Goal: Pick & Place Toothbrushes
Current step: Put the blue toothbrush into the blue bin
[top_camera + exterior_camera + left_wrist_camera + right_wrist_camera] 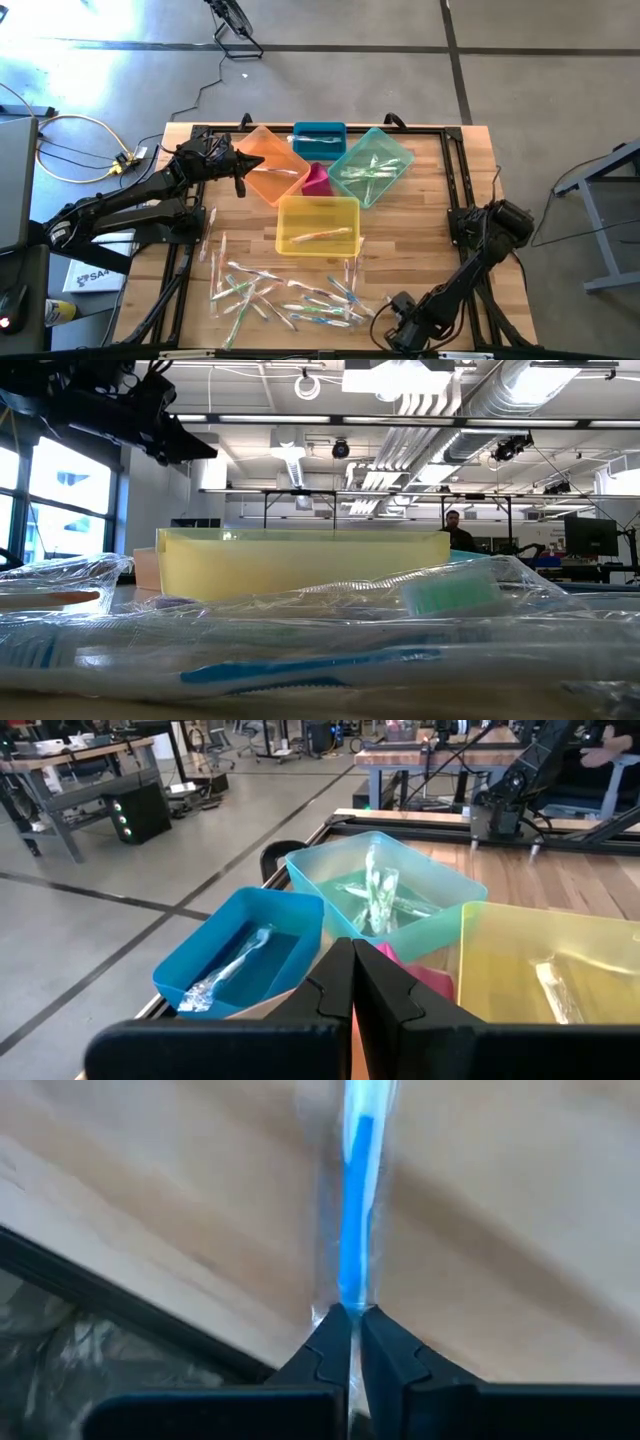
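From high up I can see my whole worktop (430,200): my right hand (392,335) is down at the near edge, right beside the pile of toothbrushes (285,295), and my left hand (240,172) hangs by the orange bin (270,165). That view is too far off to show what my right hand has. My right wrist view shows it: my fingers (325,1350) are pinched tight on the wrapper end of a blue toothbrush (355,1210), which sticks out over the wood. My left wrist view shows my left hand's fingers (335,990) pressed together with nothing between them, and it looks into the bins: one wrapped brush in the blue bin (240,950), several in the teal bin (380,890), one in the yellow bin (550,970).

The low view sits close in the pile, with the yellow bin behind it. The brushes are thin and whitish, each in a clear crinkly wrapper, with blue, green or orange parts
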`<state>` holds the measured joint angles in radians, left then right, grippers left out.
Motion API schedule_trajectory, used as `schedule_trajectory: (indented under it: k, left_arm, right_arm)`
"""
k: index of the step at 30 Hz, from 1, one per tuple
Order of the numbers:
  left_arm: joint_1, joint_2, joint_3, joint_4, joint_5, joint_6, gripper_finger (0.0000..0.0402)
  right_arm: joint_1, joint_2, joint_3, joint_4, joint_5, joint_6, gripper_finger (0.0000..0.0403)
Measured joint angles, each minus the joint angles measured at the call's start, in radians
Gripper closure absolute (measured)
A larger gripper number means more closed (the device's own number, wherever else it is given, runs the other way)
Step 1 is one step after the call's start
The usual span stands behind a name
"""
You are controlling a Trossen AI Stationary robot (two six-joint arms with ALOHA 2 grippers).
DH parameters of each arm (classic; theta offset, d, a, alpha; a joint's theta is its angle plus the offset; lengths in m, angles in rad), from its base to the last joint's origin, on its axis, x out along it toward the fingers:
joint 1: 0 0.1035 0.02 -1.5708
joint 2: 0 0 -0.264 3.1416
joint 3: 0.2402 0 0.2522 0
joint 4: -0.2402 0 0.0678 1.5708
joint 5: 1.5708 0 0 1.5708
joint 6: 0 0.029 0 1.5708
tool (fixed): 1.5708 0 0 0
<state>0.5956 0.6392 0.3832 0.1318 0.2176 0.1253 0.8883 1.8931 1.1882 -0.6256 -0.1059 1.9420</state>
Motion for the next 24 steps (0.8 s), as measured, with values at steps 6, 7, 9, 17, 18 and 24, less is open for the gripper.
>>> schedule_trajectory:
  k: [6,7,9,17,18,24]
  left_arm:
    - [0.000,0.000,0.000,0.000,0.000,0.000,0.0402]
    - [0.000,0.000,0.000,0.000,0.000,0.000,0.0402]
    - [0.000,0.000,0.000,0.000,0.000,0.000,0.0402]
    - [0.000,0.000,0.000,0.003,-0.001,0.000,0.0402]
    - [0.000,0.000,0.000,0.005,-0.001,0.000,0.0402]
    - [0.000,0.000,0.000,0.045,-0.003,-0.011,0.0402]
  right_arm:
    - [-0.006,-0.098,0.002,-0.118,0.112,0.001,0.0403]
    - [-0.008,-0.112,0.002,-0.134,0.122,0.000,0.0402]
    - [-0.012,-0.141,0.002,-0.168,0.143,-0.001,0.0403]
    - [-0.033,-0.223,0.002,-0.304,0.202,-0.045,0.0401]
    - [-0.036,-0.231,0.003,-0.317,0.210,-0.056,0.0401]
    - [-0.049,-0.273,0.003,-0.377,0.314,-0.111,0.0400]
